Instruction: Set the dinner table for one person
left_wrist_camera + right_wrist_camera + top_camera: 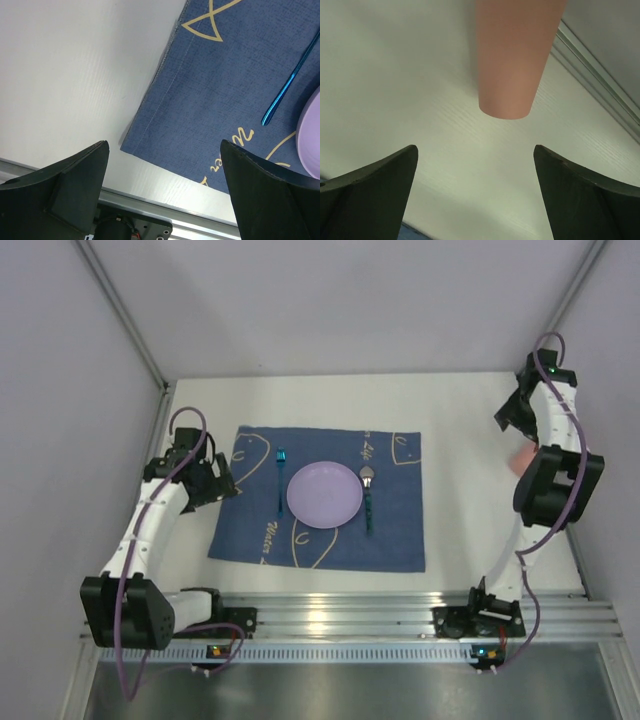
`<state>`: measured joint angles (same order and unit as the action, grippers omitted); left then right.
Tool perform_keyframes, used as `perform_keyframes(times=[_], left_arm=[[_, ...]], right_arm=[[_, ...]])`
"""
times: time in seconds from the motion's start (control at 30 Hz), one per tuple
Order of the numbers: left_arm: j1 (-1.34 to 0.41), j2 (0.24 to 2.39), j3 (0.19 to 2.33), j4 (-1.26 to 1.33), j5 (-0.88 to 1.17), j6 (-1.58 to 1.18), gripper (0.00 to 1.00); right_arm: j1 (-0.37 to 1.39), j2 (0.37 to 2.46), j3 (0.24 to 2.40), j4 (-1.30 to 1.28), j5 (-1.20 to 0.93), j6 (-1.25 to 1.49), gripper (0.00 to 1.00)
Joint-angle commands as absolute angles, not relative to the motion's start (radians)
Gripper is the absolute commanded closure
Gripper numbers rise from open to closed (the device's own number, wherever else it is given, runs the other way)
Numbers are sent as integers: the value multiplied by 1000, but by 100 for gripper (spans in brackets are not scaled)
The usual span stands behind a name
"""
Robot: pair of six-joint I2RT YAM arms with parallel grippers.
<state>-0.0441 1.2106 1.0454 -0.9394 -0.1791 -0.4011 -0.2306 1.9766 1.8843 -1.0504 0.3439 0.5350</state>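
Note:
On the white dinner table [460,410] lies a blue mat [395,530] with a lilac plate [325,493] at its middle. A blue utensil [280,480] lies left of the plate, and a silver-headed one [368,495] lies to its right. My left gripper [222,480] hovers open over the mat's left edge; its wrist view shows the mat [225,75], the blue handle [287,87] and the plate's rim [312,140]. At the table's right side my right gripper [510,425] is open and holds nothing. A pink cup [517,55] stands just beyond its fingertips [400,170], apart from them.
A ridged aluminium rail [340,615] runs along the near edge, with both arm bases bolted to it. Grey walls close in the left, back and right sides. The right arm's elbow [555,485] hangs over the right edge, partly hiding the cup [520,458].

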Motion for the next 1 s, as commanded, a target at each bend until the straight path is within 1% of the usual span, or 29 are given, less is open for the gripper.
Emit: perform_keyframes(times=[0.0, 0.23, 0.47, 0.73, 0.97], left_arm=[[-46, 1213, 1069, -904, -146, -385, 2], [-46, 1207, 1060, -908, -146, -371, 2], [-46, 1242, 1086, -910, -140, -351, 2], [-46, 1308, 1141, -923, -153, -318, 2], [-48, 1347, 1198, -942, -137, -307, 2]], right_arm=[[-232, 2012, 1884, -1108, 394, 555, 0], [-301, 2049, 1801, -1085, 443, 574, 0], [-351, 2072, 1793, -1054, 474, 581, 0], [-365, 2192, 1804, -948, 394, 560, 0], [-368, 2221, 1822, -882, 390, 528, 0]])
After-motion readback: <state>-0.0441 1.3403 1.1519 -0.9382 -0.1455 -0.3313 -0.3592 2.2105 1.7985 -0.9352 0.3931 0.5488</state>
